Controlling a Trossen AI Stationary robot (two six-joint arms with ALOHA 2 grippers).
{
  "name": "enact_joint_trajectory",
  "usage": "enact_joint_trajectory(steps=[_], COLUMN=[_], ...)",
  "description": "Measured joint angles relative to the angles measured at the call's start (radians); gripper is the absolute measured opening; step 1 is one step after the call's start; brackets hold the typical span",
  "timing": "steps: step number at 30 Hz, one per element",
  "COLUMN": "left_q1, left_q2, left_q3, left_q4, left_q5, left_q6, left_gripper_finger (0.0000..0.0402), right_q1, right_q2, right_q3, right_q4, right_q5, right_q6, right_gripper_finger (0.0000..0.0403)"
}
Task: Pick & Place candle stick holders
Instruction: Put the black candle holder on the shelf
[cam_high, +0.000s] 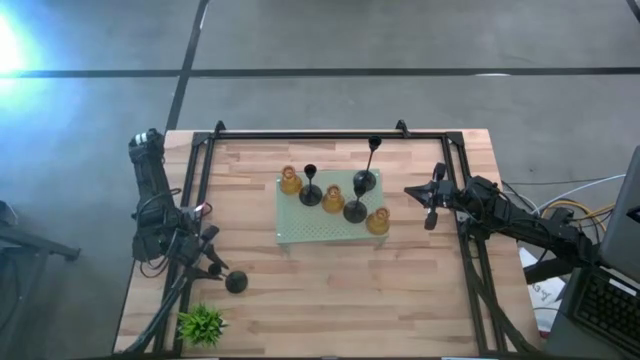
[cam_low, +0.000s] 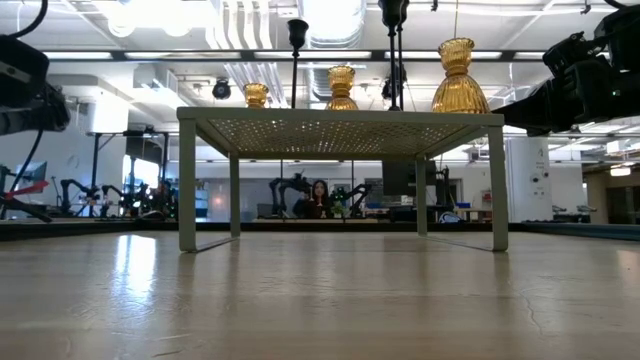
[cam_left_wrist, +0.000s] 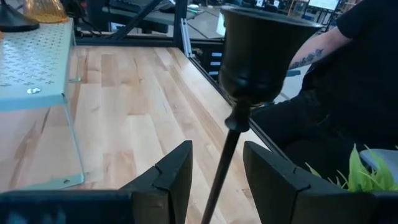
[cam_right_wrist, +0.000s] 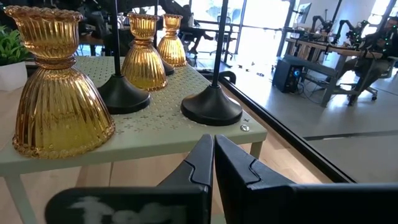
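The left gripper (cam_high: 213, 262) sits near the front left of the tabletop (cam_high: 330, 300), its fingers spread either side of the thin stem of a black candle holder (cam_high: 236, 282) without touching it. The other holders stand on the pale green stand (cam_high: 300, 232). The right gripper (cam_high: 432, 203) waits beside the stand, pinched closed on nothing.

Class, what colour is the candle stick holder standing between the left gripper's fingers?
Black candle stick holder; the left wrist view shows it best.
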Motion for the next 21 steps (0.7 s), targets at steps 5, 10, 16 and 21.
enact_joint_trajectory(steps=[5,10,16,21], left_q1=[0.016,0.024,0.032,0.044], left_q2=[0.016,0.025,0.026,0.026], left_q3=[0.0,0.0,0.0,0.0], left_q4=[0.015,0.019,0.02,0.028], left_q5=[0.027,0.032,0.034,0.033], left_q6=[0.004,0.004,0.005,0.052], left_gripper_finger=[0.0147,0.0147,0.0146,0.0122], right_q1=[0.0,0.0,0.0,0.0], right_q2=[0.0,0.0,0.0,0.0], right_q3=[0.0,0.0,0.0,0.0], right_q4=[0.0,0.0,0.0,0.0], right_q5=[0.0,0.0,0.0,0.0], right_q6=[0.0,0.0,0.0,0.0], right_gripper_finger=[0.0009,0.0009,0.0009,0.0009])
